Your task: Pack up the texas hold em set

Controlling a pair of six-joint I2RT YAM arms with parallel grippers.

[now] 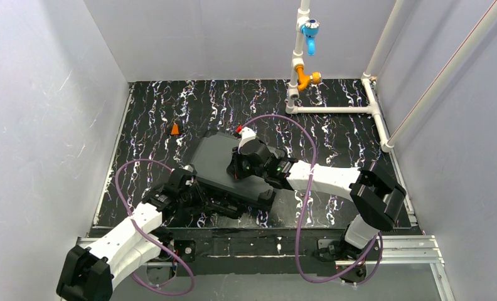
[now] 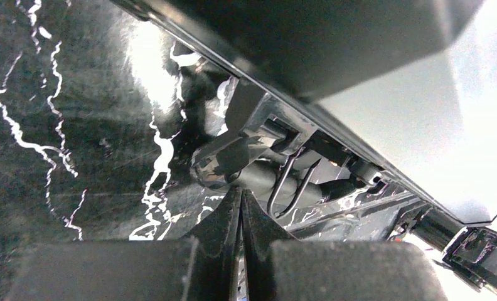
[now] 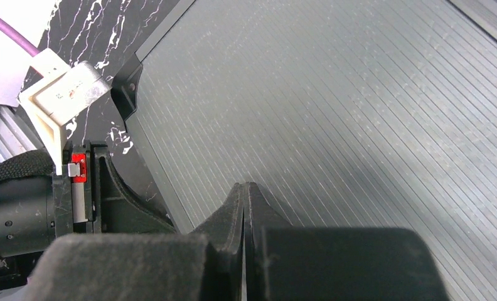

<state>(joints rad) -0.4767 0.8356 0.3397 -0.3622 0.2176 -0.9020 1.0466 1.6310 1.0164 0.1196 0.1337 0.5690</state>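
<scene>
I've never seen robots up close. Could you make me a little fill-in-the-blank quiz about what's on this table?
The black briefcase lies flat with its lid ____.
The right gripper is above the case's ribbed top, jaws ____.
The left gripper, at the case's near edge, holds ____.
The small cone beyond the case is coloured ____.
Missing words: closed; shut; nothing; orange.

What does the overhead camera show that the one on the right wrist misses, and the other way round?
Only overhead: the whole briefcase, the left arm at its near edge, the small orange cone and the white pipe frame. Only the right wrist: the fine ribs across the lid and the right claw shut, nothing between its tips. Both: the grey lid and the black marbled table.
</scene>
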